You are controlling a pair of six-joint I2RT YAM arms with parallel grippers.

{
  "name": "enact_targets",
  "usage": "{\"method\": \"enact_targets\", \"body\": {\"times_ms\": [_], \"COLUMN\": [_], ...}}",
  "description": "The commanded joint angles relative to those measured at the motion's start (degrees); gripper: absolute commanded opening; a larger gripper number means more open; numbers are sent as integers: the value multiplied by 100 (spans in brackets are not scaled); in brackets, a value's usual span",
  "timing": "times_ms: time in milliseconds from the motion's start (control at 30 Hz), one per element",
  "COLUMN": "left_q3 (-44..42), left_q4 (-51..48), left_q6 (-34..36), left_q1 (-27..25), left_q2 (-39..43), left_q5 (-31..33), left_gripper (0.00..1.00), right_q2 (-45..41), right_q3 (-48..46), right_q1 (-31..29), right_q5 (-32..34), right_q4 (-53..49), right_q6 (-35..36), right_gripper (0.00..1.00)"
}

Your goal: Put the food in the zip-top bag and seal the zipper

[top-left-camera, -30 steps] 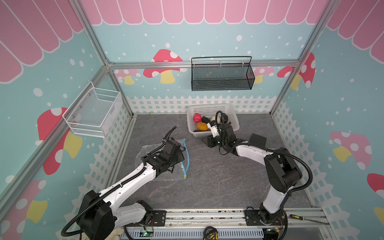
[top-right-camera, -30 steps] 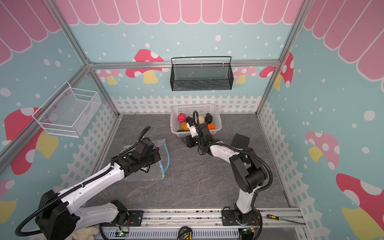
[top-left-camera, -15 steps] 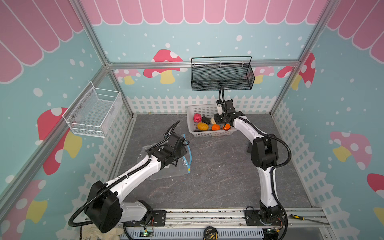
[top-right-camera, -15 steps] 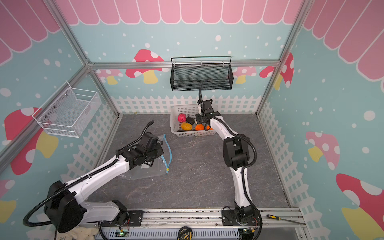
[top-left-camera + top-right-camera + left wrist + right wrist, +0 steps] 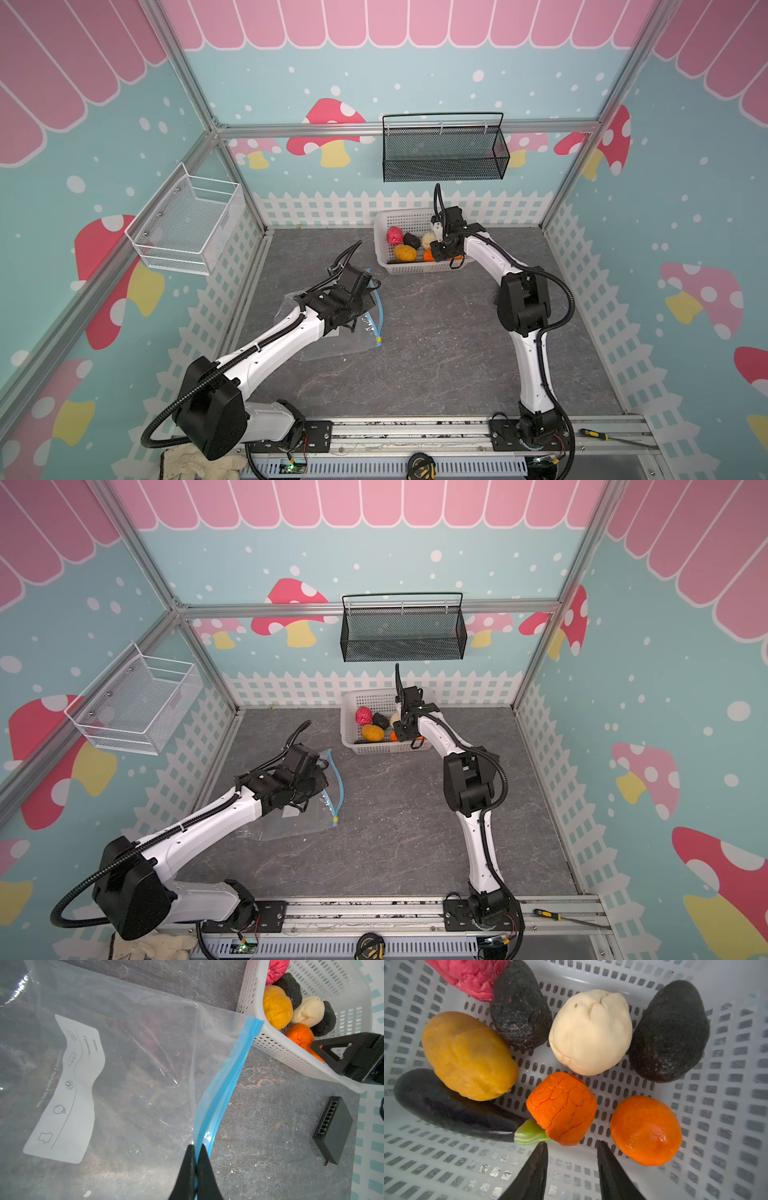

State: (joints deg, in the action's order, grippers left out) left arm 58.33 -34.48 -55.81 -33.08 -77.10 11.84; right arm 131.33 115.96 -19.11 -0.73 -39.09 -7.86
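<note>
Left gripper (image 5: 196, 1148) is clenched on the zipper (image 5: 226, 1080), pinching the blue strip between its two black fingers; the zip-top bag (image 5: 124, 1064) lies on the grey table (image 5: 259, 1126), with its white label (image 5: 68, 1088) facing up; in both top views the bag sits under and beside the left wrist, with the zipper (image 5: 380, 307) on the side towards the middle of the table and a yellow tab (image 5: 335, 820) at its near end; no food shows inside the bag; the mouth may be slightly parted by the gripper, hard to tell through the clear plastic.

All the food sits in the white basket (image 5: 415, 269) at the back of the table, well apart from the bag; right wrist view shows the pink-red piece (image 5: 471, 976), two black lumps (image 5: 519, 1007) (image 5: 670, 1032), the cream piece (image 5: 591, 1032), the yellow-orange piece (image 5: 469, 1055), the cracked orange piece (image 5: 562, 1107), the smooth orange piece (image 5: 645, 1130) and the long dark piece (image 5: 452, 1107) with a green tip touching the cracked orange one.

Right gripper (image 5: 572, 1144) is down inside the basket with its jaws apart and nothing grasped; its tips are level with the lower edge of the cracked orange piece, one on each side.

A black box (image 5: 334, 1130) lies on the table near the basket.
</note>
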Motion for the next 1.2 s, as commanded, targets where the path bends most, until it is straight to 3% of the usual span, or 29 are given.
{"method": "enact_targets", "body": {"times_ms": [0, 767, 933, 1167], "left_q3": [47, -93, -169, -181], "left_q4": [-42, 117, 151, 128], "left_q6": [24, 237, 229, 245], "left_q1": [-5, 51, 57, 61], "left_q2": [-38, -88, -42, -3], "left_q5": [98, 135, 152, 60], "left_gripper": [0, 0, 0, 0], "right_q2": [-373, -1940, -1886, -1059], "right_q3": [-236, -2628, -2220, -1063], "right_q1": [-55, -242, -482, -1067], "right_q5": [-77, 378, 10, -302], "right_q4": [-222, 597, 770, 505], "right_q6": [127, 669, 527, 474], "right_gripper": [42, 45, 45, 45]}}
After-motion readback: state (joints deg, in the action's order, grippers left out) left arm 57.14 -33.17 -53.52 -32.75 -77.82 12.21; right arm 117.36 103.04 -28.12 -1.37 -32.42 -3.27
